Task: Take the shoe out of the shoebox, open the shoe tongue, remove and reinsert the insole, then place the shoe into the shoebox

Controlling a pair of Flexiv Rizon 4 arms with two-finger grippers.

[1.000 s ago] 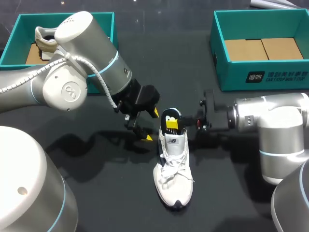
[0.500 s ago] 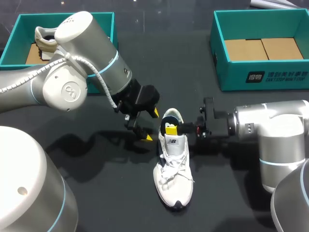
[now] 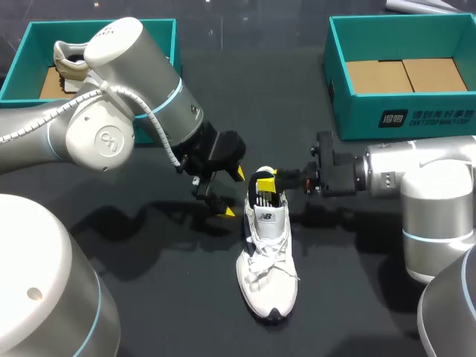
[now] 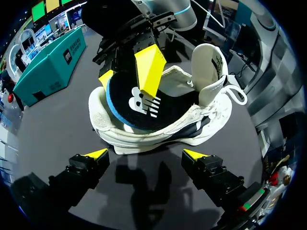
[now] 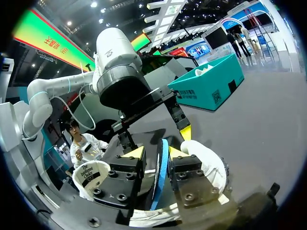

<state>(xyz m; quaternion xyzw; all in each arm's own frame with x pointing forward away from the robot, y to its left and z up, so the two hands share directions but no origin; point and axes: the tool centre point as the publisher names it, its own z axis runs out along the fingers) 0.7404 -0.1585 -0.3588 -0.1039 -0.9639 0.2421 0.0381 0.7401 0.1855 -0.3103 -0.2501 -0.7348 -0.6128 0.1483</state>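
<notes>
A white shoe (image 3: 269, 275) lies on the dark table with its toe toward me, also seen in the left wrist view (image 4: 211, 115). Its black, blue-edged insole (image 3: 266, 199) sits in the heel opening. My right gripper (image 3: 266, 178) reaches in from the right, its yellow fingers either side of the insole's heel end (image 4: 134, 108). In the right wrist view the thin insole (image 5: 161, 163) stands between the fingers of that gripper (image 5: 156, 152) with a gap on one side, so it is open. My left gripper (image 3: 233, 193) hangs open just left of the shoe's heel, its gripper (image 4: 145, 154) empty.
A teal box (image 3: 100, 30) at the back left holds another shoe (image 3: 67, 59). A second teal box (image 3: 401, 111) at the back right shows only its cardboard floor. Bare dark table surrounds the shoe.
The insole's heel end has gone from standing above the heel down into the shoe. My right gripper's fingers have spread and its arm has risen slightly. The left arm kept still.
</notes>
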